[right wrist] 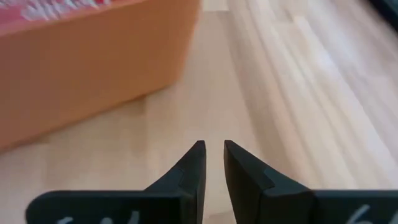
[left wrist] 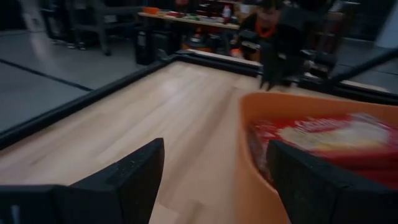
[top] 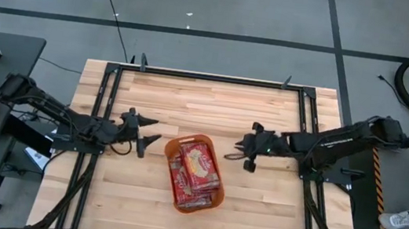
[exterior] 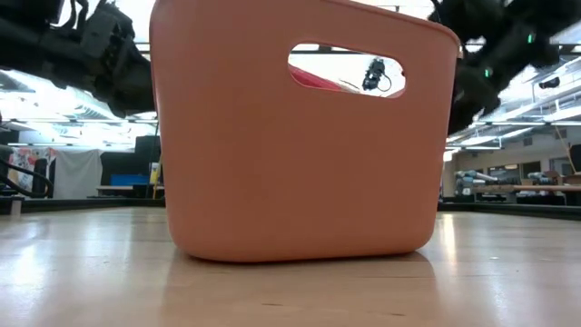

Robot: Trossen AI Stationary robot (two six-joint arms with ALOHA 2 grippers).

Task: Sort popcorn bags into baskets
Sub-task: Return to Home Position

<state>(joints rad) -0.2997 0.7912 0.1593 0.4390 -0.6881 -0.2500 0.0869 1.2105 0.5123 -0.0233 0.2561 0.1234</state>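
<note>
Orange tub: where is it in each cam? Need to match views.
High: orange tub at the centre of the wooden table.
Low: fills mid-frame, handle slot facing the camera.
Left wrist: close ahead, rim corner, popcorn bags inside.
Right wrist: close ahead, outer wall.
Shared landmark: the wooden table beneath it.

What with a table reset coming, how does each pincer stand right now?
Left pincer: open, empty, beside the orange basket.
Right pincer: shut but for a slit, holding nothing.
</note>
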